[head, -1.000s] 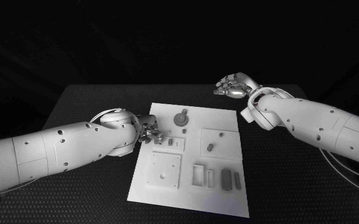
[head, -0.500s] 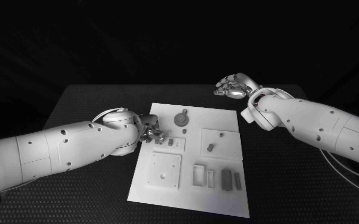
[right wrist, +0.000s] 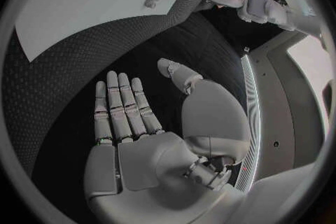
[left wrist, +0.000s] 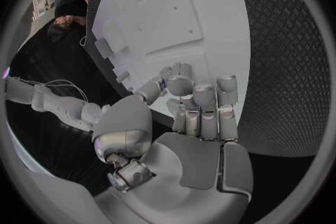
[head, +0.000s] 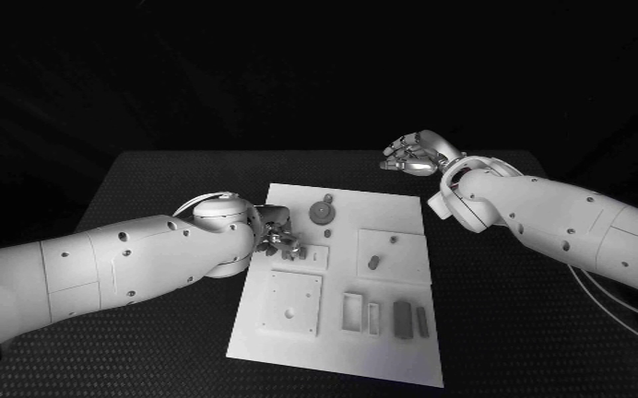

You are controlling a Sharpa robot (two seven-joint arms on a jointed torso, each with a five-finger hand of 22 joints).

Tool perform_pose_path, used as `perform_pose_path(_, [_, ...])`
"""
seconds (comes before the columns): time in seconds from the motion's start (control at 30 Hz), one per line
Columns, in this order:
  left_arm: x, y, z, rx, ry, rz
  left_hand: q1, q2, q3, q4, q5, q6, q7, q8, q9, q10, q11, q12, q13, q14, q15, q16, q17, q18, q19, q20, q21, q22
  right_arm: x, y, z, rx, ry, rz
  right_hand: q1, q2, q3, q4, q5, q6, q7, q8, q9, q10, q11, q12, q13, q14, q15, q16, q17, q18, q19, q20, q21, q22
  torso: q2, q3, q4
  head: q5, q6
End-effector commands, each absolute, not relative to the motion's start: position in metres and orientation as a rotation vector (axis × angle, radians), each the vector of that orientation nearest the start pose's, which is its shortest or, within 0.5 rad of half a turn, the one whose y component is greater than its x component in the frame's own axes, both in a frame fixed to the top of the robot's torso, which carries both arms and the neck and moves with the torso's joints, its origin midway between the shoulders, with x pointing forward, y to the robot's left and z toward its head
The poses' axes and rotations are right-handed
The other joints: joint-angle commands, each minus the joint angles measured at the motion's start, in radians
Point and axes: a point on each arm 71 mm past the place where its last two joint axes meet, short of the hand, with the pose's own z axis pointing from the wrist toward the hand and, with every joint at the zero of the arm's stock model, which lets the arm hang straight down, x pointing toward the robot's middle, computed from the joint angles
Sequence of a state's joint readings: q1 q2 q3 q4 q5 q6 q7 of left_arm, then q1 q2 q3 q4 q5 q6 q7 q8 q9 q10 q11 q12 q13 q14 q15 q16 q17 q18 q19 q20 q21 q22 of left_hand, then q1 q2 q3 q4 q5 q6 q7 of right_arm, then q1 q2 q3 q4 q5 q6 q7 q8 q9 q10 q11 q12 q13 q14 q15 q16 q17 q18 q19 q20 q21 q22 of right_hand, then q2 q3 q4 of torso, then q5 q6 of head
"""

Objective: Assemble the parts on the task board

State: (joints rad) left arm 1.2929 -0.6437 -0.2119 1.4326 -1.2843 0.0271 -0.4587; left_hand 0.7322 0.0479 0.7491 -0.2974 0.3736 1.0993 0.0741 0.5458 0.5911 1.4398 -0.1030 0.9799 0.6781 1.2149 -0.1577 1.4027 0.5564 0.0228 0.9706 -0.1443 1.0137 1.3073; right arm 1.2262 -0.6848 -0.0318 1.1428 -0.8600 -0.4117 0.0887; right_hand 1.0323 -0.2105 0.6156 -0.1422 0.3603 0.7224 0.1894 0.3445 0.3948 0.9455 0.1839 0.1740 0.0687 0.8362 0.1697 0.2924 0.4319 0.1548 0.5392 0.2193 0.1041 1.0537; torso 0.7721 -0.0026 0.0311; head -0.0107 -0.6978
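Note:
The white task board (head: 385, 347) lies in the middle of the table. My left hand (head: 277, 237) hovers over its left edge with its fingers curled down. In the left wrist view the thumb and fingertips (left wrist: 180, 85) pinch a small part (left wrist: 164, 84), mostly hidden, just above the board (left wrist: 182, 11). A round toothed part (head: 322, 209) stands on the board's far half, and a small oval part (head: 375, 262) lies on a raised plate. My right hand (head: 415, 154) floats past the board's far right corner, fingers spread and empty; its wrist view shows the flat palm (right wrist: 140, 134).
A square plate with holes (head: 292, 301) sits at the board's near left. Several upright rectangular pieces (head: 399, 317) line the near right. A small plate with pegs (head: 309, 252) lies right beside my left hand. Black table (head: 518, 324) surrounds the board.
My left hand has crept slightly rightward over the board's left edge, toward the small pegged plate. The right hand has stayed still.

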Motion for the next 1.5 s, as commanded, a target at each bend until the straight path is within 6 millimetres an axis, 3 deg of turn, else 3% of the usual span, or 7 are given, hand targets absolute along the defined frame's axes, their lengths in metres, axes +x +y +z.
perform_pose_path(0.03, [0.482, 0.146, -0.244, 0.203, 2.234, -0.334, 0.0, 0.012, 0.013, 0.01, 0.012, 0.108, -0.095, 0.009, 0.001, -0.019, -0.025, 0.006, 0.001, 0.023, -0.026, 0.005, 0.001, 0.021, 0.004, -0.119, 0.004, 0.019, 0.558, -0.242, -0.186, 0.428, 1.569, 0.817, 0.001, -0.001, -0.006, -0.001, 0.004, -0.006, 0.028, 0.004, -0.001, 0.008, 0.001, -0.005, 0.0, -0.002, 0.005, -0.006, -0.002, -0.01, -0.005, 0.0, -0.005, 0.001, 0.0, -0.0003, 0.0, 0.0, 0.0])
perform_pose_path(0.9, [0.486, 0.16, -0.241, 0.166, 2.17, -0.3, 0.001, 0.018, 0.021, 0.009, 0.02, 0.106, -0.097, 0.015, 0.001, -0.022, -0.027, 0.012, 0.001, 0.023, -0.026, 0.01, 0.002, 0.022, 0.006, -0.121, 0.008, 0.019, 0.557, -0.242, -0.186, 0.429, 1.571, 0.817, 0.001, 0.0, -0.007, -0.002, 0.007, -0.006, 0.028, 0.004, -0.002, 0.01, 0.001, -0.008, 0.0, -0.003, 0.006, -0.006, -0.003, -0.011, -0.006, 0.0, -0.008, 0.005, 0.0, -0.0022, 0.0016, -0.006, -0.001])
perform_pose_path(1.5, [0.489, 0.165, -0.24, 0.146, 2.151, -0.288, 0.001, 0.019, 0.023, 0.01, 0.021, 0.105, -0.097, 0.017, 0.0, -0.022, -0.028, 0.014, 0.0, 0.024, -0.027, 0.011, 0.001, 0.023, 0.008, -0.122, 0.01, 0.019, 0.557, -0.242, -0.187, 0.428, 1.572, 0.818, 0.001, 0.001, -0.008, -0.002, 0.01, -0.007, 0.028, 0.005, -0.002, 0.011, 0.001, -0.01, 0.0, -0.004, 0.006, -0.006, -0.004, -0.012, -0.007, -0.001, -0.01, 0.007, 0.0, -0.0001, 0.0011, -0.006, -0.003])
